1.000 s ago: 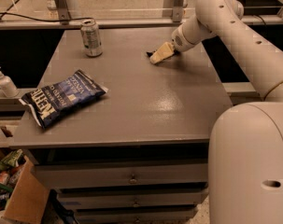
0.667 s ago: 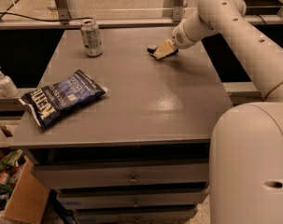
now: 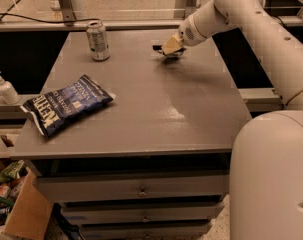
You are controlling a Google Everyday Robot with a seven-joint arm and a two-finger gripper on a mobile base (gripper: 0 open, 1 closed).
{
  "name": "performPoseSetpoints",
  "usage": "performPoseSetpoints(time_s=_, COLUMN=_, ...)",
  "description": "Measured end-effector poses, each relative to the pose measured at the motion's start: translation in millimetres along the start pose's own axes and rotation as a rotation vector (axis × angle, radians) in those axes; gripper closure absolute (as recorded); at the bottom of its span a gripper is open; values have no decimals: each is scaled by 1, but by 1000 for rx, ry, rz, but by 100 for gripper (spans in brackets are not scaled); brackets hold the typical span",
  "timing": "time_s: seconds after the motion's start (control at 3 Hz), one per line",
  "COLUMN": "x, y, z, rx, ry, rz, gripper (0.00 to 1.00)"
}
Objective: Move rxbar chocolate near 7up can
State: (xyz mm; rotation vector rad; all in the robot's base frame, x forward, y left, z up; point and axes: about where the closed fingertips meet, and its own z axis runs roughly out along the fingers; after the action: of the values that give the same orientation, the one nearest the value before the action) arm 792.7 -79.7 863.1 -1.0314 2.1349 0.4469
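Grey table top (image 3: 151, 119) over a stack of drawers (image 3: 141, 190) fills the camera view. At its far left corner the 7up can (image 3: 97, 40) is stood upright, well apart from everything else. A dark blue chip bag (image 3: 66, 109) is laid flat near the left edge, and a white pump bottle (image 3: 5, 88) is seen lower down, off the table to the left.

The white arm (image 3: 241, 14) is reached in from the right. The gripper (image 3: 170, 47) is held low over the far middle of the top, to the right of the can and well apart from it. A dark sliver showing at its left side is taken to be the rxbar chocolate (image 3: 157, 47); the rest is hidden by the gripper. The claw is clamped on the bar.

The low, tilted pose is judged to suit a flat wrapper that has to be taken from the surface. A shadow (image 3: 171, 60) is cast just nearer than the gripper, which suggests a slight lift off the top.

Against the earlier frames, the gripper is found a little farther back and a shade leftward, toward the can, with the dark sliver carried along. Can, bag and bottle are unchanged.
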Motion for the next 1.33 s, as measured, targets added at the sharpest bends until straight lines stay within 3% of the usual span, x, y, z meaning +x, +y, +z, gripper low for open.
performPoseSetpoints(time_s=0.67, x=-45, y=46, z=3, rx=-109, ry=-59, rz=-109, gripper=100)
performPoseSetpoints(time_s=1.33, x=-90, y=77, z=29, rx=-172, ry=-142, rz=-243, gripper=100)
